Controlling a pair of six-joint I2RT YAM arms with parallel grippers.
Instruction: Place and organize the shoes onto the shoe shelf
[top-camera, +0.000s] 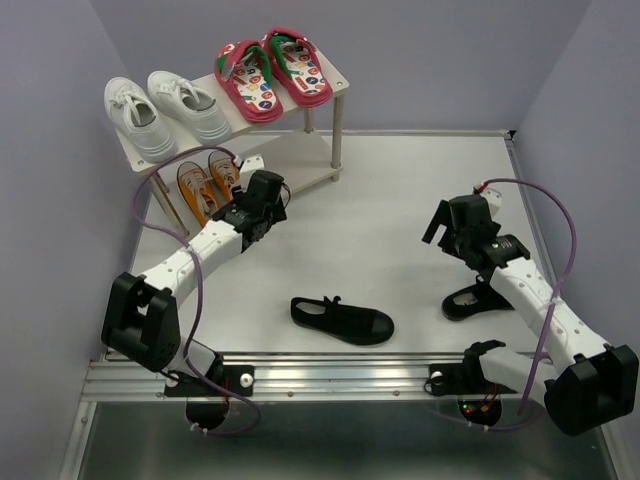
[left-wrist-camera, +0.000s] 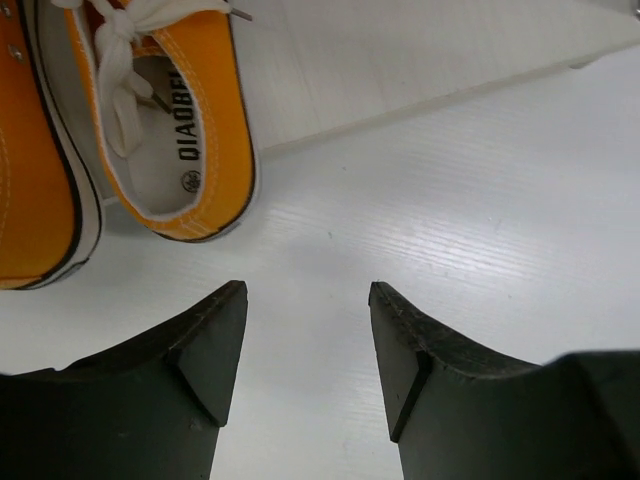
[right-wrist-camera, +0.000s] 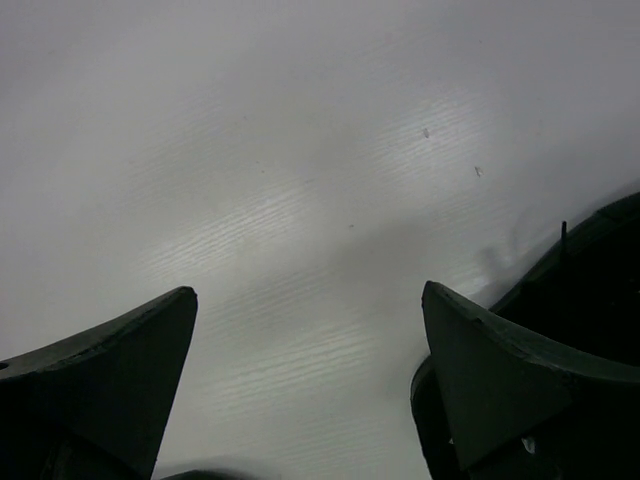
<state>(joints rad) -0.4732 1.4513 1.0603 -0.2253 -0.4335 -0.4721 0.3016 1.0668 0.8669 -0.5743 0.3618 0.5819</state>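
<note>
right tool (right-wrist-camera: 308, 292), black shoe (right-wrist-camera: 595, 270) seemingly alongside

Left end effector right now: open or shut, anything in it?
Open and empty. In the left wrist view, the left end effector shows bare table between its fingers; the orange sneakers lie just beyond.

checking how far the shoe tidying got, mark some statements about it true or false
1. The red flip-flops lie on the top board of the shoe shelf. True.
2. The orange sneakers are on the top board too. False: they are on the lower board.
3. Both black strap shoes lie on the table. True.
4. The left claw grips an orange sneaker. False: it is open and empty, just short of the heels.
5. The right claw is open. True.
</note>
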